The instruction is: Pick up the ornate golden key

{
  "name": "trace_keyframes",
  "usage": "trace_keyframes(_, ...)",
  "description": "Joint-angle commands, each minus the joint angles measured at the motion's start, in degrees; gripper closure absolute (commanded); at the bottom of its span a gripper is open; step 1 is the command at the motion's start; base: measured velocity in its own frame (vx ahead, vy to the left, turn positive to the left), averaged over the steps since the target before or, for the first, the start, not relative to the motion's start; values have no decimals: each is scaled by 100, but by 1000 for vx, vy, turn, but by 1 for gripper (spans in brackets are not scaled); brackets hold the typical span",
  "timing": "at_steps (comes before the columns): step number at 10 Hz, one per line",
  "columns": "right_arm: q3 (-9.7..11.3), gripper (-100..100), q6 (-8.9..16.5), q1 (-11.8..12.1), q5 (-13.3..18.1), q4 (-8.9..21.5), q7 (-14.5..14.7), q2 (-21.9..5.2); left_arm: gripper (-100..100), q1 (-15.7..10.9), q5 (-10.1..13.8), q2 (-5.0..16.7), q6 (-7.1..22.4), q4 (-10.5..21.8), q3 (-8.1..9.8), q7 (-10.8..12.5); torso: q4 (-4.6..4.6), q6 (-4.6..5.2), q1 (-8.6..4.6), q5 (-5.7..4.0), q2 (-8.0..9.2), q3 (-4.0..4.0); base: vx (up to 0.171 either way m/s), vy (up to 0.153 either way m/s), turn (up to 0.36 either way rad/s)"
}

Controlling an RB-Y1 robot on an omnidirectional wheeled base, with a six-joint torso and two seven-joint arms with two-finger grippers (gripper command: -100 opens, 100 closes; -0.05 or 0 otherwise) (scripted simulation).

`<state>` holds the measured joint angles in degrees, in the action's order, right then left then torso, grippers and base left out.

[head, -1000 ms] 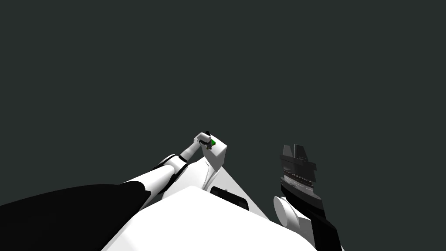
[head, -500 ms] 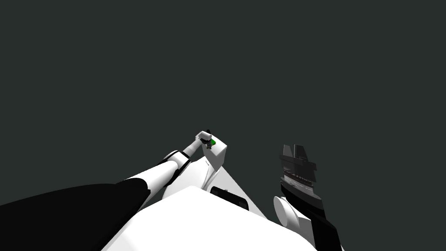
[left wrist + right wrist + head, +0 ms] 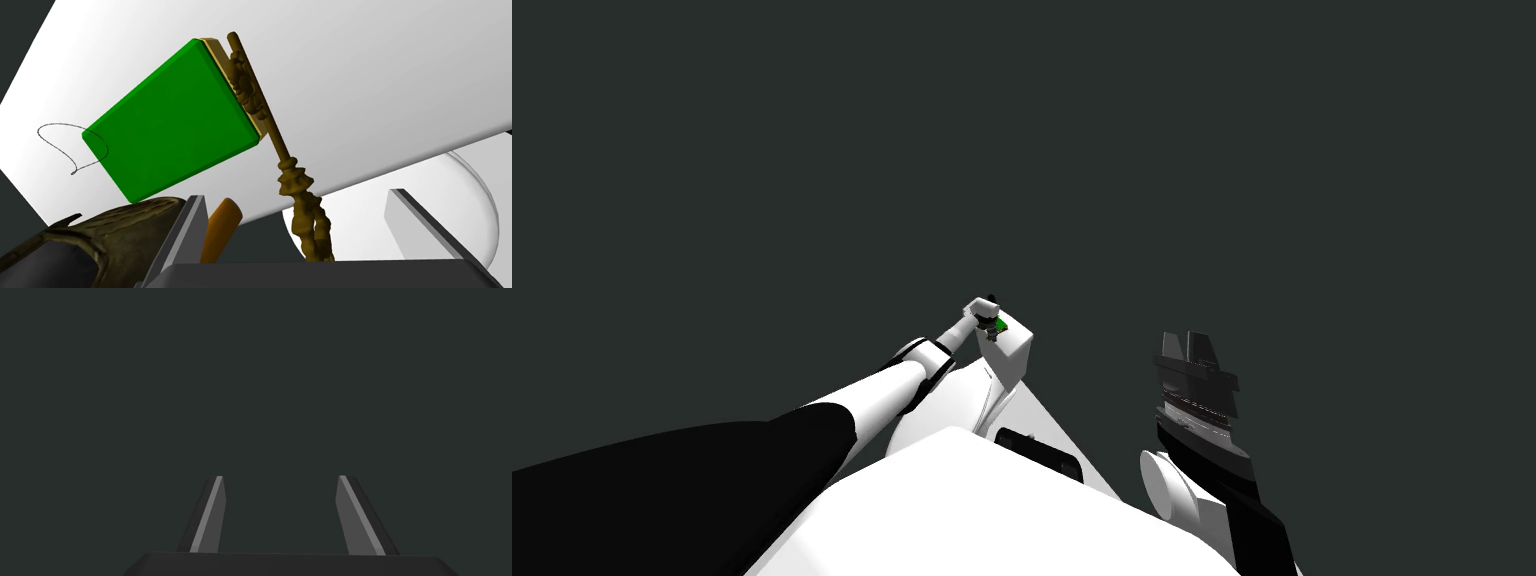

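Left gripper [image 3: 296,196], fingers spread, straddles the ornate golden key [image 3: 278,145]: probably rigid, light, slippery (grasp its knobbed shank).

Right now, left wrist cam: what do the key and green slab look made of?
Key: dull golden-brown, likely cast metal, from its carved, knobbed shaft; matte. Green slab: flat uniform green, textureless, material unclear; gold-coloured layer along the key-side edge.

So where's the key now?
In the left wrist view the golden key lies beside the green book, its near end between the fingers of the open left gripper.
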<state>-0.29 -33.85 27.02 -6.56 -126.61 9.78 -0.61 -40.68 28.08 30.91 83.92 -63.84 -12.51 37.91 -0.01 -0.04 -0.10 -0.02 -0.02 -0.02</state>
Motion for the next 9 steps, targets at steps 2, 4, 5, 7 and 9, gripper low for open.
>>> trace_keyframes(2,0,0,0,0,0,0,0,0,0,-9,3,0,9,15,-1,-7,0,0,4,1,0,0,-1,-5,3)
trace_keyframes(4,0,0,0,0,0,0,0,0,-100,102,-86,-84,-251,197,42,-106,-2,0,7,2,-7,-4,26,-6,-3)
trace_keyframes(5,0,0,0,0,0,0,0,0,-100,133,-112,-108,-325,250,54,-134,-3,0,7,2,-12,-7,25,-1,0)
trace_keyframes(7,0,0,0,0,0,0,0,0,100,117,-94,-91,-285,221,49,-123,-2,0,9,2,-7,-4,4,0,0)
trace_keyframes(9,0,0,0,0,0,0,0,0,100,118,-90,-96,-276,220,47,-121,-2,1,13,3,-9,-6,0,0,0)
